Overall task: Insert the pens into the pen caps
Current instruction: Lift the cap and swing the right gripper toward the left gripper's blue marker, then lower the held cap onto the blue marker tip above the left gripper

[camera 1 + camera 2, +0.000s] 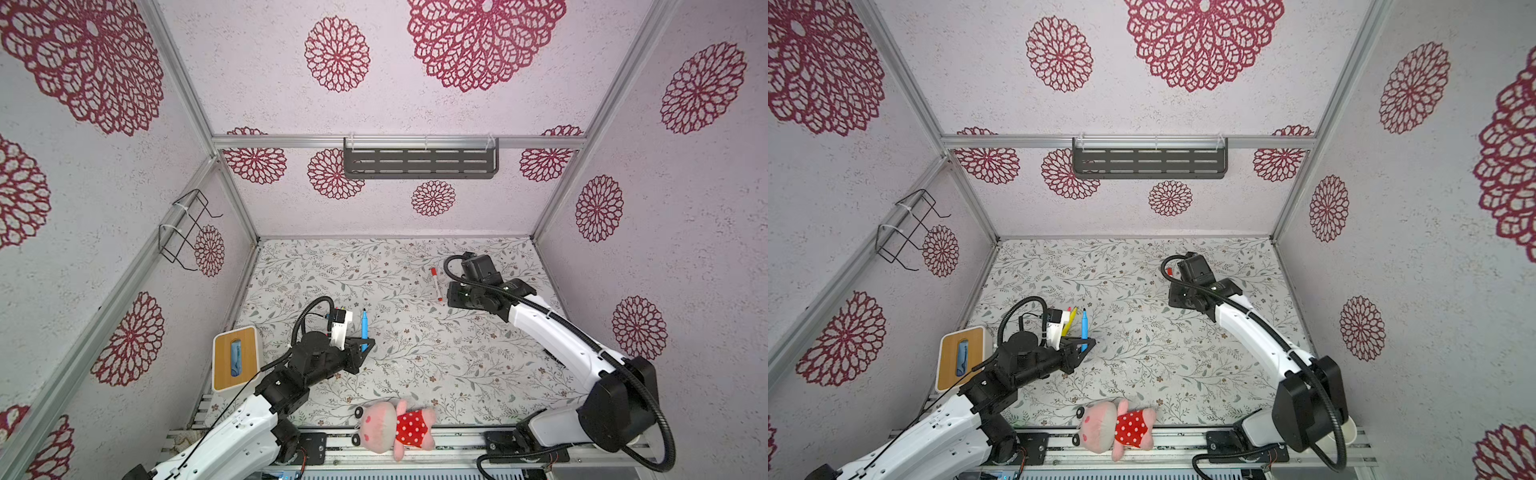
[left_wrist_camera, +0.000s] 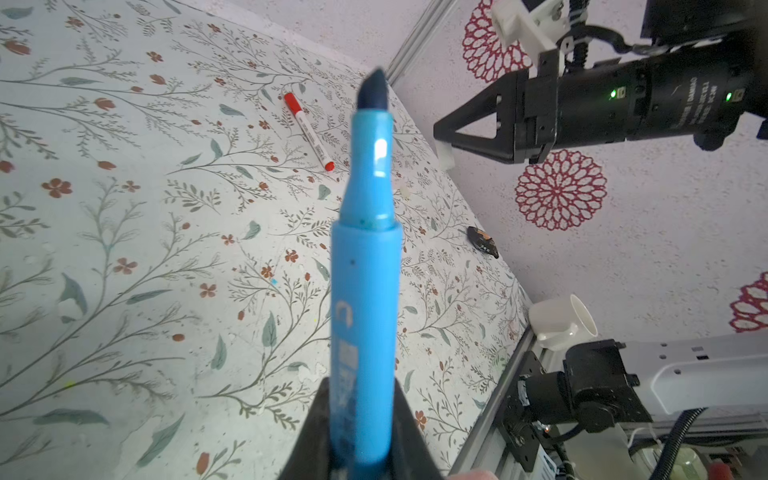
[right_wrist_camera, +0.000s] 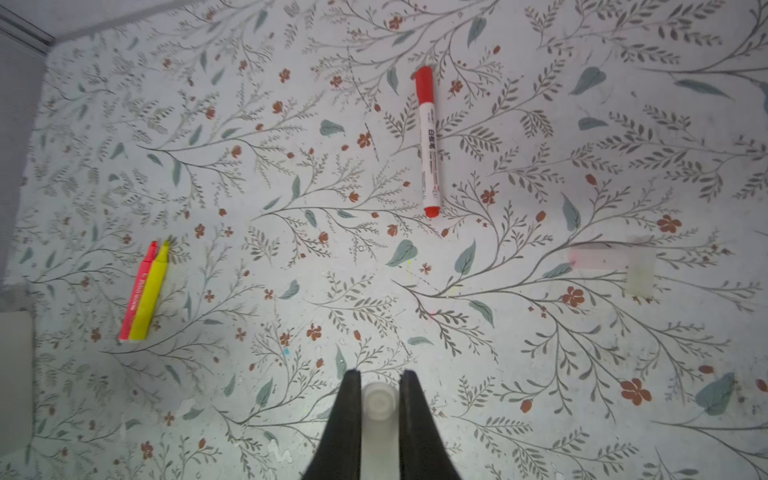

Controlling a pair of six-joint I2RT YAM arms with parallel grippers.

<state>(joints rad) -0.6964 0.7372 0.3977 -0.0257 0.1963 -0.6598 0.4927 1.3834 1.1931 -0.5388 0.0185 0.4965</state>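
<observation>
My left gripper (image 1: 365, 345) (image 2: 360, 388) is shut on the lower barrel of an uncapped blue pen (image 1: 364, 326) (image 1: 1084, 324) (image 2: 365, 270). The pen's dark tip points toward the back of the table. My right gripper (image 3: 378, 374) (image 2: 441, 141) hovers over the right rear of the table, shut on a pale whitish pen cap (image 3: 377, 401) (image 2: 447, 157). A white-barrelled pen with a red cap on it (image 1: 435, 284) (image 3: 429, 141) (image 2: 309, 133) lies on the table beside that gripper. A yellow pen (image 3: 150, 291) (image 1: 1072, 316) and a pink-red pen (image 3: 137, 291) lie side by side near the left arm.
A wood-topped tissue box (image 1: 235, 357) stands at the left edge. A pink plush toy (image 1: 395, 424) lies at the front edge. A white cup (image 2: 561, 320) sits by the right arm's base. A dark shelf (image 1: 419, 160) and a wire rack (image 1: 187, 228) hang on the walls.
</observation>
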